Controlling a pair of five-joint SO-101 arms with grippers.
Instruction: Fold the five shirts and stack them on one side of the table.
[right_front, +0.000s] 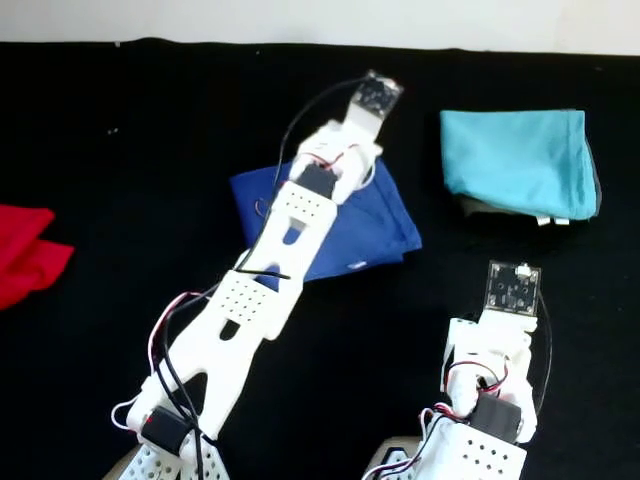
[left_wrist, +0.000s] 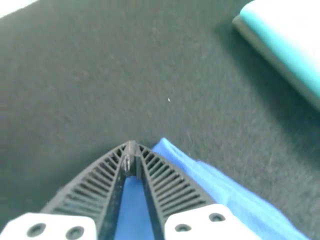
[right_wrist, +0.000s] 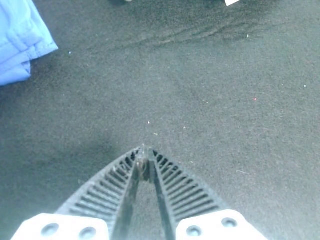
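A blue shirt (right_front: 350, 215) lies folded mid-table under my outstretched left arm (right_front: 300, 215). My left gripper (left_wrist: 131, 152) is shut, its tips meeting at the shirt's far edge, with the blue cloth (left_wrist: 225, 195) showing beneath and beside the fingers. I cannot tell whether it pinches the cloth. A folded teal shirt (right_front: 520, 160) rests at the back right on a dark garment (right_front: 480, 208). The teal shirt (left_wrist: 285, 40) also lies beyond the left gripper. A crumpled red shirt (right_front: 25, 255) sits at the left edge. My right gripper (right_wrist: 142, 157) is shut over bare black cloth, with the blue shirt's corner (right_wrist: 20, 45) off to one side.
The table is covered in black cloth (right_front: 140, 150). My right arm (right_front: 500, 330) stays near the front right. White tags (right_front: 553, 220) hang at the teal shirt's near edge.
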